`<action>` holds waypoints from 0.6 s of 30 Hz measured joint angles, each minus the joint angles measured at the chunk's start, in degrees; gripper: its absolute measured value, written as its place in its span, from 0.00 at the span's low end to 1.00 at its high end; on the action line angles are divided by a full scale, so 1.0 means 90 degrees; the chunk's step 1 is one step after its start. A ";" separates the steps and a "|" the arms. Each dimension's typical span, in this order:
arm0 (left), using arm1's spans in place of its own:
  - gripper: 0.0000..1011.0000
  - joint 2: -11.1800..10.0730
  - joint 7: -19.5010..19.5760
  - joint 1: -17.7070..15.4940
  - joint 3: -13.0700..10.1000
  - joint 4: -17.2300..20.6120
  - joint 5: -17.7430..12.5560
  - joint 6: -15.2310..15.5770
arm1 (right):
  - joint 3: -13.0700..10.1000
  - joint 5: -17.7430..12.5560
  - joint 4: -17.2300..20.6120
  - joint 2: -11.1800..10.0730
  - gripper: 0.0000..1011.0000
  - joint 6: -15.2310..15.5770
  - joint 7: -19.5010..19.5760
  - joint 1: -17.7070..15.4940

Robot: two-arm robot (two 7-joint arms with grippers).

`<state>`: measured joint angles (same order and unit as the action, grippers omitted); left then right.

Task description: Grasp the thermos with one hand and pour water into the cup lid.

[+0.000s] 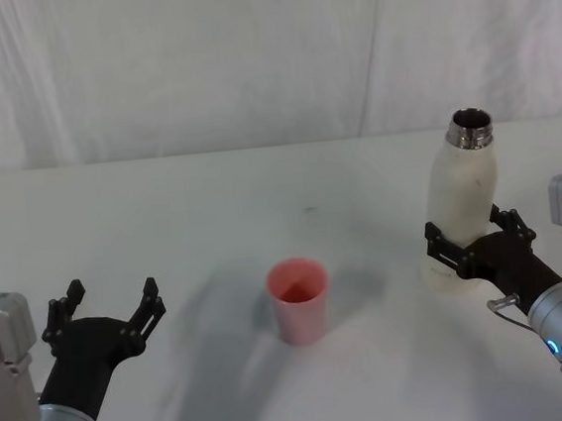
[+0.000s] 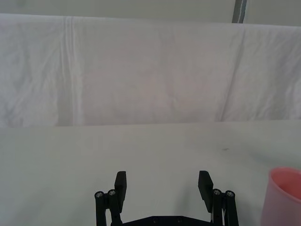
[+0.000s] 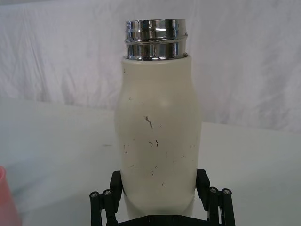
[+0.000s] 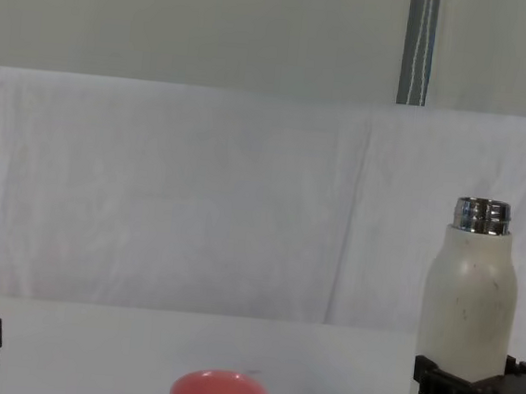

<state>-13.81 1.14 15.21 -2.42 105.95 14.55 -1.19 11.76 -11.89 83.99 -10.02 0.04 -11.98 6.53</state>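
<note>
A wide white cloth-covered table (image 1: 259,193) is spread under everything, with a wrinkled white sheet (image 4: 197,200) hung behind it and a grey metal pole (image 4: 419,44) seen above that sheet.

The tall cream-white speckled thermos (image 1: 465,203) with its shiny threaded steel neck is stood upright on the table, well off to the right of the cup lid, mouth uncapped. It's flanked low on its body by the black two-fingered right gripper (image 1: 475,242), whose blocky fingers (image 3: 115,183) are wide open around both sides of the bottle, so that one's not clamped on it.

The black left gripper (image 1: 109,307) is parked well to the left of the cup lid, just above the tabletop by the look of it, fingers (image 2: 120,181) spread wide apart with nothing between them.

The small round salmon-pink cup lid (image 1: 298,298) is sat upright, mouth up, roughly between the two grippers. Whether anything's inside can't really be told.
</note>
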 joint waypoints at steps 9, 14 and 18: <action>0.99 0.0000 0.0000 0.0000 0.0000 0.0000 0.0000 0.0000 | 0.0000 0.0000 0.0003 0.0000 0.99 0.0000 -0.0001 0.0000; 0.99 0.0000 0.0000 0.0000 0.0000 0.0000 0.0000 0.0000 | 0.0000 0.0000 0.0003 0.0000 0.99 0.0000 -0.0001 0.0000; 0.99 0.0000 0.0000 0.0000 0.0000 0.0000 0.0000 0.0000 | 0.0000 0.0000 0.0003 0.0000 0.99 0.0000 -0.0001 0.0000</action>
<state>-13.81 1.14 15.21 -2.41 105.95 14.55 -1.19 11.76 -11.89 84.02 -10.02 0.04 -11.99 6.53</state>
